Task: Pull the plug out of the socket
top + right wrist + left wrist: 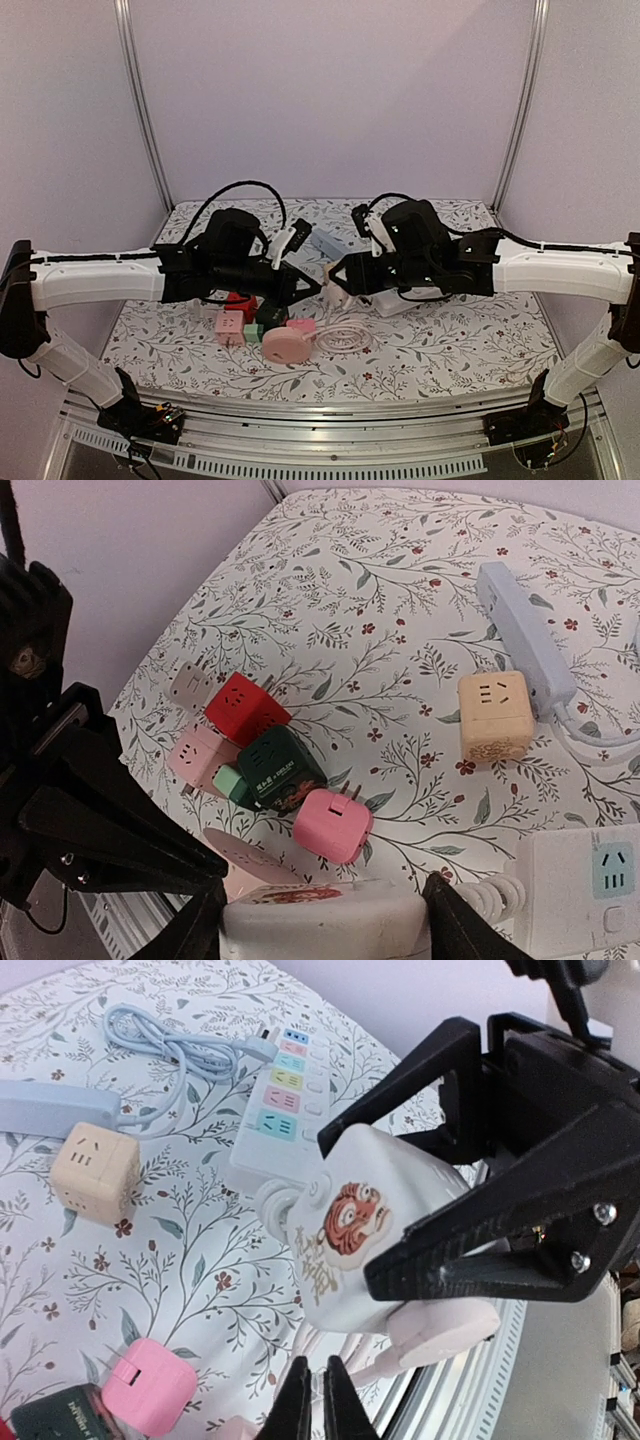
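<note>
White plug point(345, 1225) with tiger print sits centre of left wrist frame, lifted off the floral table point(200, 1270), clamped between the right gripper point(352, 1208) fingers top and bottom. A pale pink piece point(440, 1330) touches its lower edge. Left gripper point(312, 1405) is at bottom centre, just below the plug, jaws pressed together on nothing. White power strip point(285, 1110) lies behind, beige cube point(95, 1170) at far left.

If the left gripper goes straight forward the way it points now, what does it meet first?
Most likely the white tiger-print plug, clamped in the right gripper directly ahead. How far ahead it lies is hard to judge from the wrist view.
</note>
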Tool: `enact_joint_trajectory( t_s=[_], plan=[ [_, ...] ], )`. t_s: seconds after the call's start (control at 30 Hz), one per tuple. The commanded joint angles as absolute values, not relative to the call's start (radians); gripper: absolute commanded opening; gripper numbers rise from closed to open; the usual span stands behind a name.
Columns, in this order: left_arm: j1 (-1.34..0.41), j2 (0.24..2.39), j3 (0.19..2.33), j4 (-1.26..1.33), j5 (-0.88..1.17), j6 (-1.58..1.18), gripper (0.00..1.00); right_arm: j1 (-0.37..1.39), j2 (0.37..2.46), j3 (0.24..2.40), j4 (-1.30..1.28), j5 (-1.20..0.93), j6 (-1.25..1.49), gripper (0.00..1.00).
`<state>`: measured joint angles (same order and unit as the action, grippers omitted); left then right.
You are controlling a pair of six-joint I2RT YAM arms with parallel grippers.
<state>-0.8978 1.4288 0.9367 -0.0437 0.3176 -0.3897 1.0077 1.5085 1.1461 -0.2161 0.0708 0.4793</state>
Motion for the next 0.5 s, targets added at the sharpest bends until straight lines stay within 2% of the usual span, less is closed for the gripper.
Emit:
enact_joint_trajectory(
  t_s=[0.0,0.13,0.2,0.33,0.47],
  plan=[
    [-0.911,1.423,0.977,-0.119,0.222,-0.367,0.13,1.012,1.475,1.185,-0.183,0.151,0.540,0.26],
    [-0.928,1.399,0.973,-0.117,0.180,-0.350,0.48,1.011,1.497,1.228,-0.239,0.204,0.592,0.26],
    [-0.937,1.401,0.983,-0.120,0.182,-0.339,0.58,1.011,1.514,1.243,-0.250,0.207,0.599,0.26],
    [-0.957,1.410,1.001,-0.122,0.213,-0.317,0.71,1.011,1.536,1.265,-0.271,0.219,0.612,0.26],
    [-0.973,1.403,0.997,-0.103,0.225,-0.307,0.78,1.011,1.552,1.280,-0.277,0.218,0.614,0.26]
  ],
)
